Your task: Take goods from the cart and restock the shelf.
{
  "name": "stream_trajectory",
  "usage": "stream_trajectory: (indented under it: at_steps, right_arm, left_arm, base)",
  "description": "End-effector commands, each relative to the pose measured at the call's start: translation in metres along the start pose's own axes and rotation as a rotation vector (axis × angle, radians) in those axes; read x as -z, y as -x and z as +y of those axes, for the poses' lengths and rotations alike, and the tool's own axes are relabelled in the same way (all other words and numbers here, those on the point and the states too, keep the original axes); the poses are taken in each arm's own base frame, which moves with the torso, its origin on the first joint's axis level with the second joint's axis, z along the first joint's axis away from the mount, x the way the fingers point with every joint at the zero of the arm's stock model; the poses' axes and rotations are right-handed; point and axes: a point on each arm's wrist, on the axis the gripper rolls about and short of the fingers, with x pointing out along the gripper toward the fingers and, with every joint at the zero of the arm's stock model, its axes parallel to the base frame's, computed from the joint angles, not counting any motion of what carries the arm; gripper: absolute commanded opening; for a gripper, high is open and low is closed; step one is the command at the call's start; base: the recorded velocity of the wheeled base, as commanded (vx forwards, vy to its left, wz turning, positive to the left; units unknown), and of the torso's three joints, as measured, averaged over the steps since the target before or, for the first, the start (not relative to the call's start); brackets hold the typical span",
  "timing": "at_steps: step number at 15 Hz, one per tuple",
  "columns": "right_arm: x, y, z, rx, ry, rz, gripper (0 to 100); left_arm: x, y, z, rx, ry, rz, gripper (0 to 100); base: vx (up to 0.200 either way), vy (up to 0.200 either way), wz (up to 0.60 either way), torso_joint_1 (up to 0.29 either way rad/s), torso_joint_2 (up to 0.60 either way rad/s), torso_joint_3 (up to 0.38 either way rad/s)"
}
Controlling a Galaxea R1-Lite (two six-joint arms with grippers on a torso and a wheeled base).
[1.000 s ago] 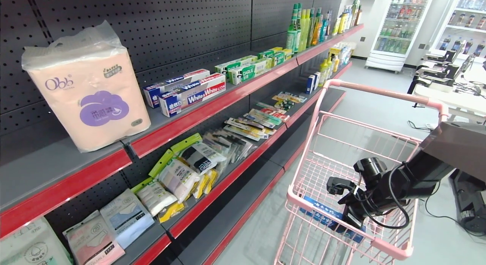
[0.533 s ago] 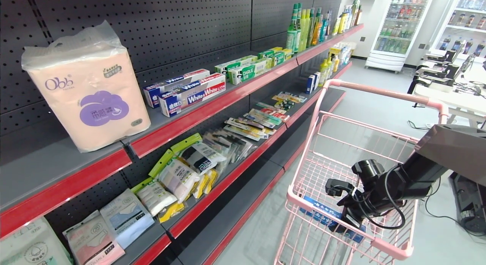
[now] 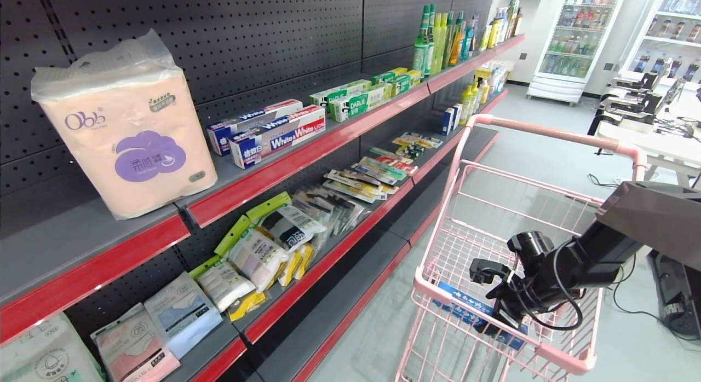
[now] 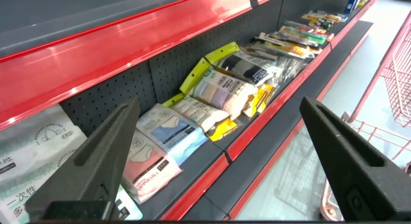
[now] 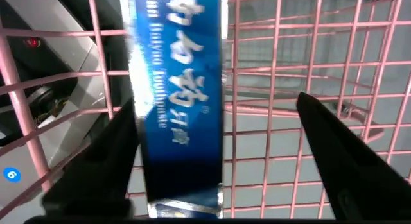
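— Head view?
— The right gripper (image 3: pixel 493 319) hung inside the pink cart (image 3: pixel 547 133), with the blue box (image 3: pixel 457 305) just under its fingers.
— Left wrist?
— The left gripper (image 4: pixel 218 102) gaped wide and held nothing, with the shelf packets (image 4: pixel 192 115) beyond its fingers.
— Right wrist?
— The fingers (image 5: pixel 334 153) were spread wide, gripping nothing. The box lay between them, nearer one.
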Motion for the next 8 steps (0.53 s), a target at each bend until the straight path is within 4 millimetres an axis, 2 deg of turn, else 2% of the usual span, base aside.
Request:
stream_trajectory:
  at_steps: [1, 5, 8]
  right_arm:
    - [0.002, -0.003, 0.0, -0.004, -0.001, 0.006, 0]
    - [0.003, -0.004, -0.001, -0.002, -0.013, 0.008, 0]
    - [-0.005, 0.008, -0.013, 0.051, -0.052, -0.03, 0]
  left_arm:
    - [0.0, 0.0, 0.0, -0.001, 0.0, 0.0, 100]
    - [0.0, 0.0, 0.0, -0.001, 0.0, 0.0, 100]
    - [0.0, 0.0, 0.0, -0.001, 0.0, 0.0, 100]
  base:
    - [0.0, 0.0, 0.0, 0.0, 0.0, 0.0]
    - [0.0, 0.0, 0.0, 0.0, 0.0, 0.0]
    - [0.0, 0.0, 0.0, 0.0, 0.0, 0.0]
